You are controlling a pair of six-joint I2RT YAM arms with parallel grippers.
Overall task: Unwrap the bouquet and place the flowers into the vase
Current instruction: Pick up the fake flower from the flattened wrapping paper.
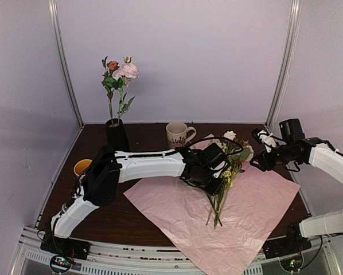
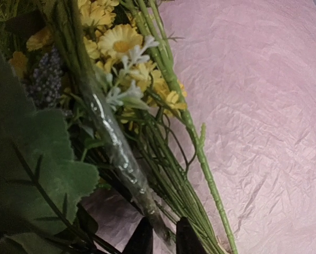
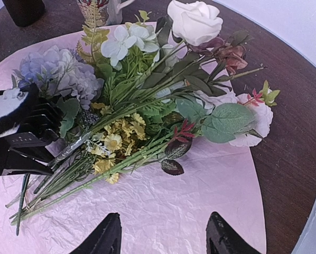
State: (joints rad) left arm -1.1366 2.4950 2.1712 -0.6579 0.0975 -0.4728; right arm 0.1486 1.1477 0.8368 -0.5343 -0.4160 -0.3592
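Observation:
The lilac-pink paper point(image 1: 257, 209) lies spread flat on the table. On it lie the loose flowers point(image 1: 224, 182), stems pointing toward the near edge. The black vase point(image 1: 117, 136) stands at the back left and holds a few pink and orange blooms point(image 1: 123, 71). My left gripper point(image 2: 160, 238) is closing on a grey, tape-wrapped flower stem point(image 2: 121, 159) low in the bunch beside yellow daisies point(image 2: 120, 41). The right wrist view shows that gripper point(image 3: 26, 138) at the left of the flowers point(image 3: 147, 106). My right gripper point(image 3: 163, 238) hangs open over bare paper point(image 3: 174, 206), holding nothing, right of the blooms point(image 1: 256, 163).
A cream patterned mug point(image 1: 178, 134) stands behind the flowers at the back centre. An orange-lined mug point(image 1: 81, 167) sits at the left, beside my left arm point(image 1: 148, 165). White walls close in the dark table point(image 1: 143, 134) at the back and sides.

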